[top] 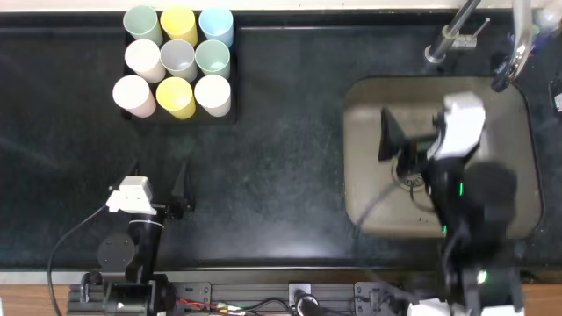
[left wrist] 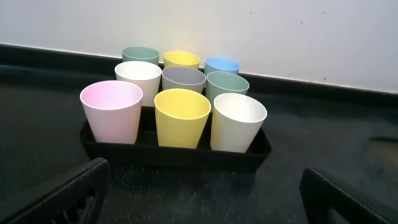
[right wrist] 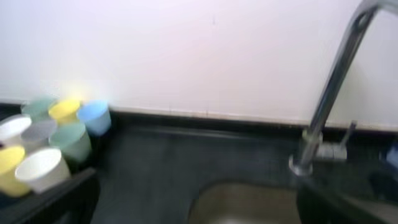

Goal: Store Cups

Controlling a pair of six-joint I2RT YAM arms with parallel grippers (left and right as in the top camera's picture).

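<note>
with all nine cups (top: pixel 177 60) standing in the tray (top: pixel 234 117) at upper left, storing looks about done. left gripper (top: pixel 158 180), lower left, fingers apart, empty. right gripper (top: pixel 406 149) over the sink (top: pixel 369 206) at right, likewise apart and empty. next, probably just park both arms.

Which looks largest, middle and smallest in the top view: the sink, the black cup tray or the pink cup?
1. sink
2. black cup tray
3. pink cup
The differences are plain; no two look alike.
</note>
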